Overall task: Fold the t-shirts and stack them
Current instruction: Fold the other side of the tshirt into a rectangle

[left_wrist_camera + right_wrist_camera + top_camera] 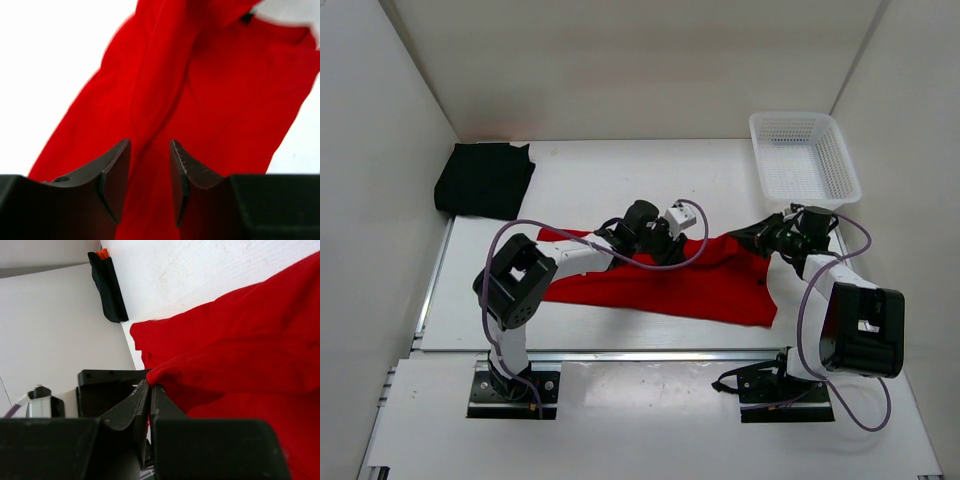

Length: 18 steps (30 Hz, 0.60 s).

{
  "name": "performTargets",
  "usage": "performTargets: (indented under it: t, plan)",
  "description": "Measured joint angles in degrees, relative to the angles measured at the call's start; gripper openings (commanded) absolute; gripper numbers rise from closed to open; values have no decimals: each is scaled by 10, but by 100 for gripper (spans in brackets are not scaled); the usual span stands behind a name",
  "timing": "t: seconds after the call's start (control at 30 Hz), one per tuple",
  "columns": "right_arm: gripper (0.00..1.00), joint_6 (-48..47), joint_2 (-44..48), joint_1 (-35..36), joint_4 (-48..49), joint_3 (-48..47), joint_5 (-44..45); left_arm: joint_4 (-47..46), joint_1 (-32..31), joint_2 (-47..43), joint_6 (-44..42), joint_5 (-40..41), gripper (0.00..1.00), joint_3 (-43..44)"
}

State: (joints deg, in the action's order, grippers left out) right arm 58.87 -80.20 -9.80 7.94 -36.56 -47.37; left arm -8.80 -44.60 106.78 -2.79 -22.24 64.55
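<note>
Both arms (pixel 570 262) bent inward over red t-shirt (pixel 670 290); left pincer (pixel 149 143) part-spread above it, right pincer (pixel 150 387) clamped on its edge.

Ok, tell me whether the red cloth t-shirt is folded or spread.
Spread: the red cloth t-shirt lies wide across the white table, one edge pinched by the right gripper.

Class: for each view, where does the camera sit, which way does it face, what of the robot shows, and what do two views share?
Top: above, behind the bases, looking down at the table; both arms show.
Left wrist: looks down past the open left end effector onto the red shirt.
Right wrist: low, looks across the table; right end effector pinches the red shirt.
Shared: top and right wrist show the black shirt.
</note>
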Motion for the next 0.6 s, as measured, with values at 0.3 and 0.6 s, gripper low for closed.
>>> performTargets:
  t: [0.3,0.6]
  plan:
    - [21,5,-38,5,-5,-25,20,33,-22,0,-31,70,56,-3]
    - [38,-73,-90,30,-105,-165,113,52,15,-2,-48,110,58,-5]
